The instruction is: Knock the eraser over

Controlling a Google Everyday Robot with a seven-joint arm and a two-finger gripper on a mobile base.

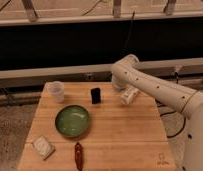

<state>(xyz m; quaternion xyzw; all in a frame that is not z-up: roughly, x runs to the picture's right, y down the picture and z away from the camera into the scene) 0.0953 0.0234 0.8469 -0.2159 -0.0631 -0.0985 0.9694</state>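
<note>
1. The eraser stands upright near the back edge of the table, between the cup on its left and the gripper on its right.
2. The gripper hangs well above the table, just beside the eraser but apart from it. I cannot tell whether it is open or closed; its pale tip is not clear enough.
3. I judge that the step in hand is the approach before the push, since the eraser is not yet knocked over.
4. To do it well, the gripper should go sideways toward the eraser and touch it high on its side, not at the base. A low touch would probably only slide it on the wood.
5. The push should be short. The cup is in the same line further on, and the green bowl lies in front, near the eraser.
6. The table is of light wood and looks smooth. A pale block and a small reddish thing lie near the front edge, well apart from the work.
7. Behind the table there is a dark wall with pale rails, and the floor is speckled.
</note>
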